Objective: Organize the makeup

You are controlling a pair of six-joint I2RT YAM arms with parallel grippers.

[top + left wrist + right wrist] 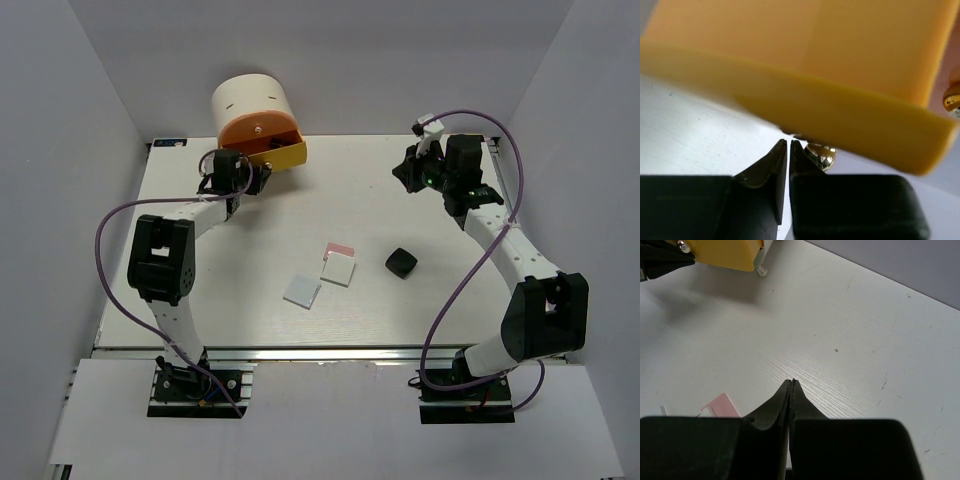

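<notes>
On the table lie a pink square (341, 248), a white square (338, 269), another white square (302, 291) and a black rounded-square compact (401, 263). The discs are out of view; a black thing, likely the black-gold stick, shows inside the open yellow drawer. My left gripper (257, 179) is shut and empty at the front of the pulled-out yellow drawer (280, 155). In the left wrist view its fingertips (781, 150) sit just left of the drawer's gold knob (820, 155), under the yellow drawer front (805, 95). My right gripper (408, 172) is shut and empty over bare table at the back right; in the right wrist view (792, 384) the pink square (720, 406) lies near it.
A big cream cylinder (250, 98) with an orange drawer front (258, 130) stands at the back left. The yellow drawer (725, 252) juts out onto the table. White walls close in the back and both sides.
</notes>
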